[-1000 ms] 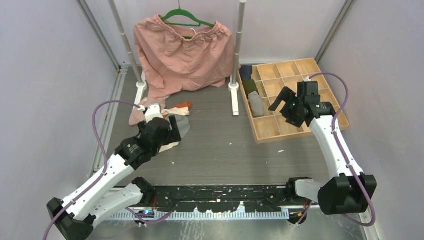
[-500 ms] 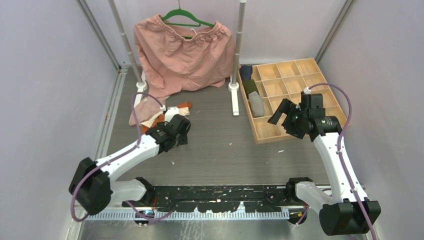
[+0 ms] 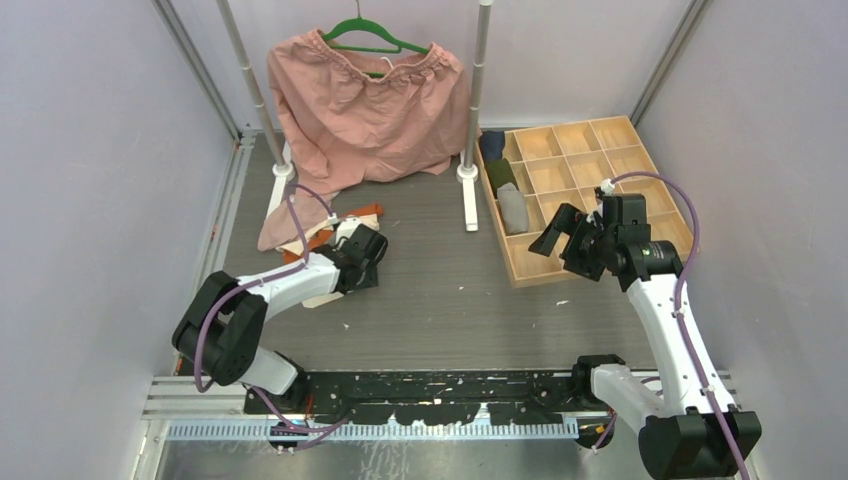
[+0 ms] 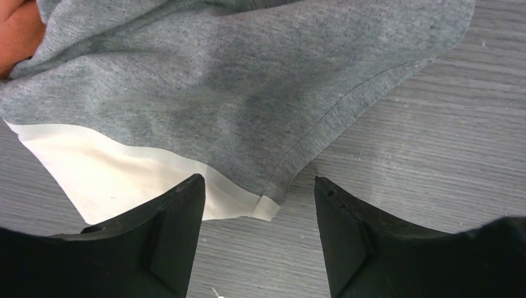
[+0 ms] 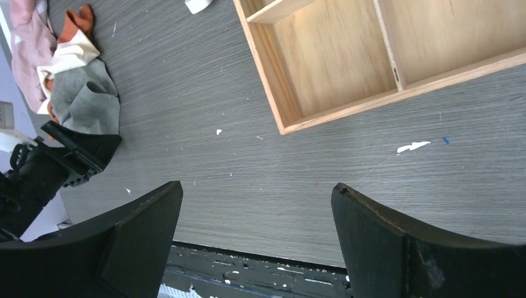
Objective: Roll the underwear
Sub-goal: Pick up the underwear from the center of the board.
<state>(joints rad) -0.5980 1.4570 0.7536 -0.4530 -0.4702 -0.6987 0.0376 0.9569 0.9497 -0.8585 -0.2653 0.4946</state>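
The underwear lies in a small heap on the left of the table: a dusty pink piece (image 3: 283,222), a cream piece (image 3: 346,222), an orange piece (image 3: 366,211) and a grey piece. In the left wrist view a grey piece (image 4: 236,81) lies flat on a cream one (image 4: 111,167), with orange (image 4: 17,31) at the top left. My left gripper (image 3: 366,256) (image 4: 259,186) sits low at the heap's near right edge. It is open, and the grey piece's corner lies between its tips, untouched. My right gripper (image 3: 562,236) (image 5: 257,189) hangs open and empty over the table by the tray's near corner.
A wooden tray of compartments (image 3: 590,131) (image 5: 282,118) stands at the back right. Its left column holds a navy roll (image 3: 491,145), a green roll (image 3: 502,176) and a grey roll (image 3: 513,210). A salmon-pink garment (image 3: 365,110) hangs from a green hanger (image 3: 365,35) between two rack poles (image 3: 477,100).
My left arm has stretched out low toward the heap's near edge, and its jaws have narrowed. My right gripper has drawn back from over the tray toward the near side.
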